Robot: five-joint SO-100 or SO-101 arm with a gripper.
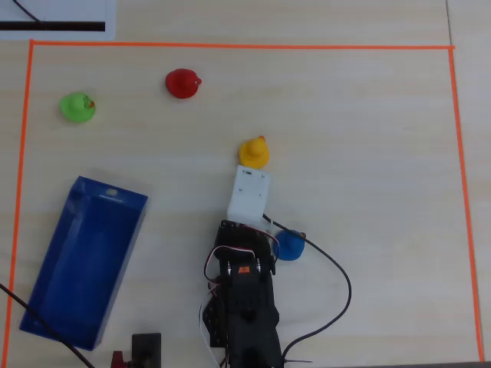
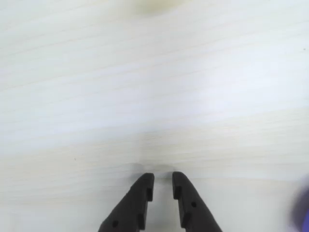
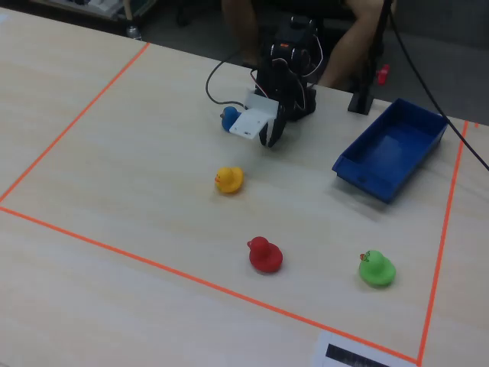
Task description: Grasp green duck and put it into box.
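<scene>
Black gripper (image 2: 163, 180) tips fill the wrist view's lower edge, jaws nearly closed with a narrow gap, holding nothing, over bare pale table (image 2: 154, 96). Overhead view: green duck (image 1: 77, 106) sits at upper left, red duck (image 1: 182, 83) to its right, yellow duck (image 1: 254, 152) just beyond the arm's white wrist block; box (image 1: 84, 261) lies at lower left. Fixed view: green duck (image 3: 377, 268) stands well apart from the box (image 3: 391, 149) and gripper (image 3: 269, 138).

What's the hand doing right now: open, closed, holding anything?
Hand: nearly closed, only a thin gap between the fingertips, holding nothing; the green duck sits far from it on the table.
</scene>
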